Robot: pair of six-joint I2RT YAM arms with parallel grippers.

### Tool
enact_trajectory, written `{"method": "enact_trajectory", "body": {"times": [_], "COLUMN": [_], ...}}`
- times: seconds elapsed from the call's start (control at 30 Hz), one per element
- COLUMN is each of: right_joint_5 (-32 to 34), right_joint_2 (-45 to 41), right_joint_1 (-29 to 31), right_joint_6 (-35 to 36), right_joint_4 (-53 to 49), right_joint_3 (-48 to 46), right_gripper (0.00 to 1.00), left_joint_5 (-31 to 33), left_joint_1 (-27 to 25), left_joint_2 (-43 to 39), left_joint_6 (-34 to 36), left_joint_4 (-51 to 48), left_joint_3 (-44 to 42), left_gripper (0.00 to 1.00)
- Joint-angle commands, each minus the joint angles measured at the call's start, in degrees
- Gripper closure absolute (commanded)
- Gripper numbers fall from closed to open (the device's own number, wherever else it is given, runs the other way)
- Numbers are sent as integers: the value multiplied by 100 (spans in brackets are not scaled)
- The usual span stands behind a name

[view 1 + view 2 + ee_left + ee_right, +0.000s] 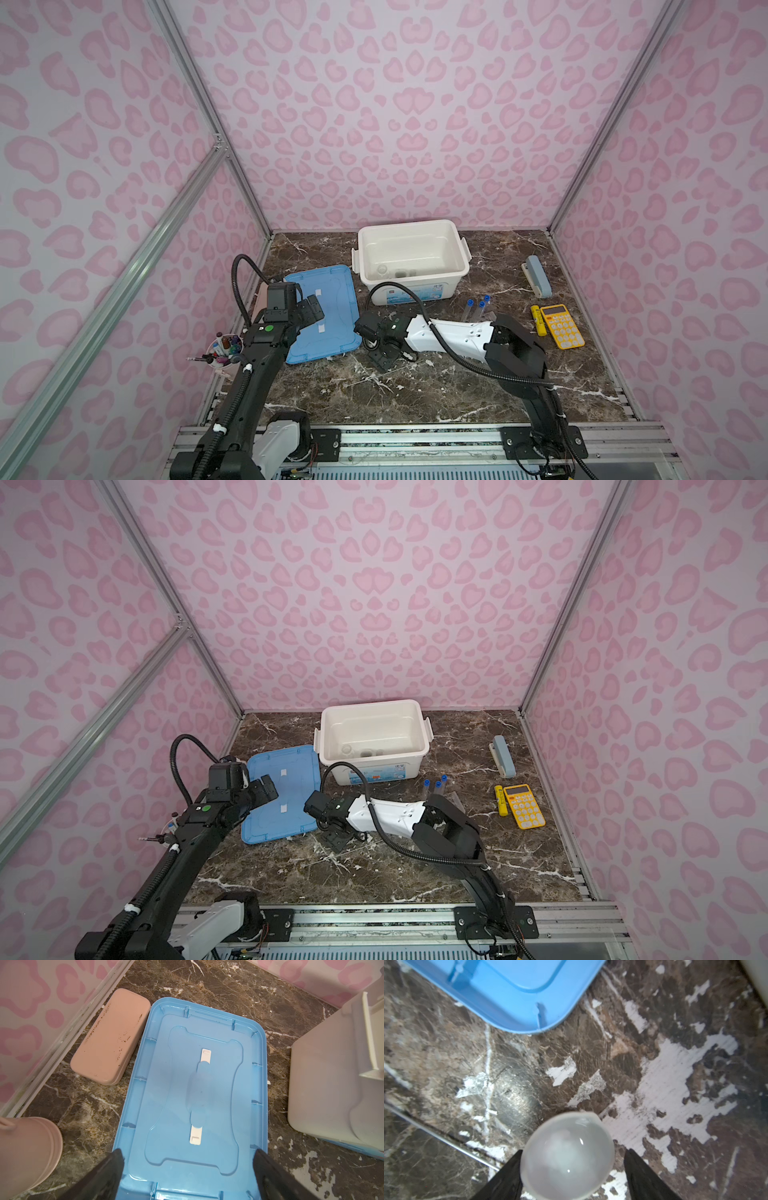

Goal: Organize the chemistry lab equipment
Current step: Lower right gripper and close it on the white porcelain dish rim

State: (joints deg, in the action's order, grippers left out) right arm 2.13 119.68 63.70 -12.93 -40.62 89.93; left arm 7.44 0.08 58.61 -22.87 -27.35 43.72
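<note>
A white bin (411,243) is holding clear glassware (382,270). The right gripper (574,1151) is straddling a white ceramic dish (568,1156), jaws apart; the left gripper (188,1153) is hovering, jaws wide, over a blue lid (176,1105).

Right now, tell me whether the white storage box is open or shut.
Open. The white box shows its inside in both top views; the blue lid lies flat on the table beside it.

white dish (566,1157) blurred, cut by edge; test tubes (478,306) half hidden behind right arm (449,336)
</note>
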Motion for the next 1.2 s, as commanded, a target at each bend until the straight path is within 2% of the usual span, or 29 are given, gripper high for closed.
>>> {"method": "enact_trajectory", "body": {"times": [0.0, 0.2, 0.7, 1.17], "right_joint_5": [-205, -339, -266, -477], "right_joint_2": [-41, -8, 115, 310], "right_joint_1": [11, -7, -130, -139], "right_joint_6": [-117, -320, -444, -535], "right_joint_4": [57, 119, 116, 55], "right_joint_3": [-55, -63, -19, 30], "right_gripper": [19, 13, 13, 23], "left_joint_5": [-21, -48, -45, -37], "left_joint_1": [-8, -7, -7, -8], "left_joint_2": [1, 10, 36, 63], "left_joint_6": [2, 2, 6, 5], "left_joint_4": [37, 34, 28, 17], "left_joint_3": [-13, -13, -13, 7], "left_gripper": [2, 2, 2, 2]}}
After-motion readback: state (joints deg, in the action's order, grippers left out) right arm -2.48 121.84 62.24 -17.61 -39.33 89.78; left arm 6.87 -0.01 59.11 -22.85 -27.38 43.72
